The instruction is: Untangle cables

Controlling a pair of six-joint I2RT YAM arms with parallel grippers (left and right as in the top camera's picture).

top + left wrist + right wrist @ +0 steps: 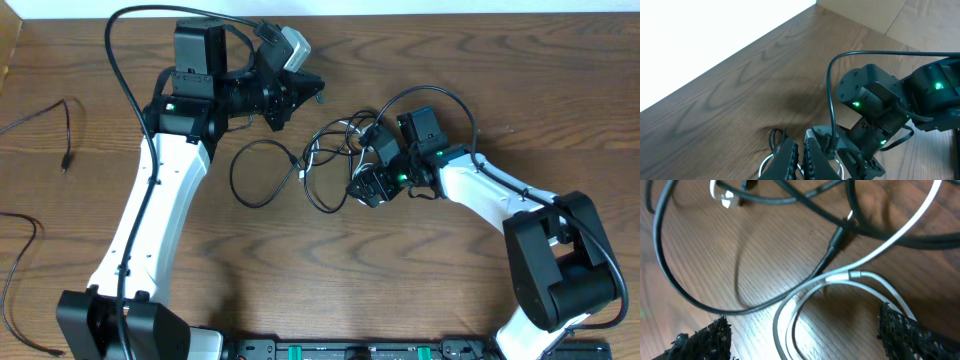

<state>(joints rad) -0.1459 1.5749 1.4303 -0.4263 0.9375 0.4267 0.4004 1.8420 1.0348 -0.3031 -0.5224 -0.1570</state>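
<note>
Right gripper is hovering spread over the tangle's white cable; left gripper, pressed together and holding nothing, is hanging near the tangle.

Near the middle of the bench, the right gripper sits over the cables, hiding how the strands cross beneath it. In the right wrist view the white cable and a black cord run off the frame's edges, their ends unseen, and the far strands are blurred. The left gripper is cut off by the bottom edge of its own view; its jaws are closed. By the bench's left edge, a loose cord and a second cord leave the picture, and the plug is too small to identify.
</note>
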